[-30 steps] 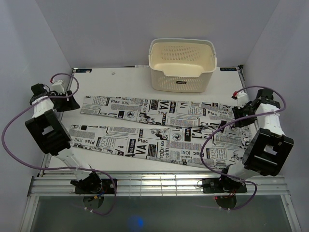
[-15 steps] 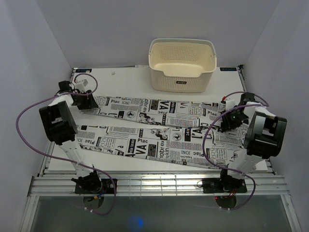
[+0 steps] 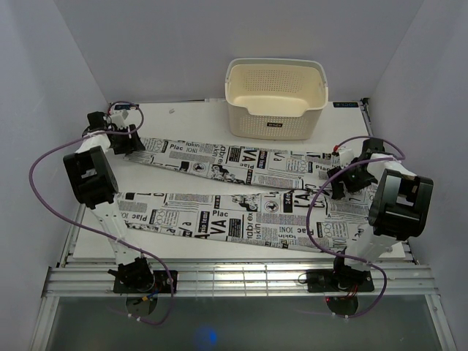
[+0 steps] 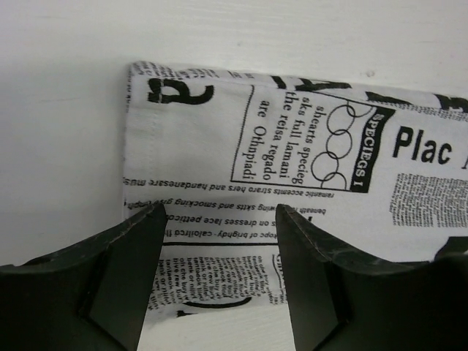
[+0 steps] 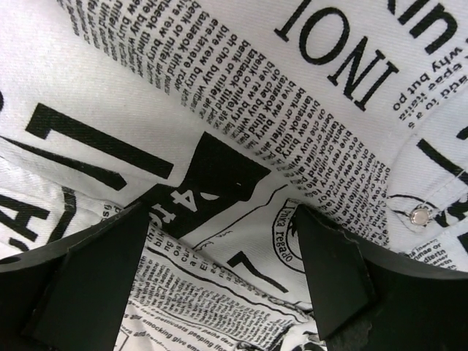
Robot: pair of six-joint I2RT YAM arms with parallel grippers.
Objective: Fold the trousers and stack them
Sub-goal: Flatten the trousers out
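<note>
The trousers, white with black newspaper print, lie flat on the table in a long V. Both legs point left, and the waist is at the right. My left gripper stands open over the hem of the far leg near the back left corner. The cloth lies flat between its fingers. My right gripper hangs open over the creased waist cloth, beside a metal snap, with nothing pinched between its fingers.
A cream perforated basket stands at the back of the table, just beyond the far leg. Grey walls close in both sides. A metal rail runs along the near edge, by the arm bases.
The left gripper moved toward the back and the far leg's hem went with it, spreading the legs wider. The right gripper moved in over the waist and opened.
</note>
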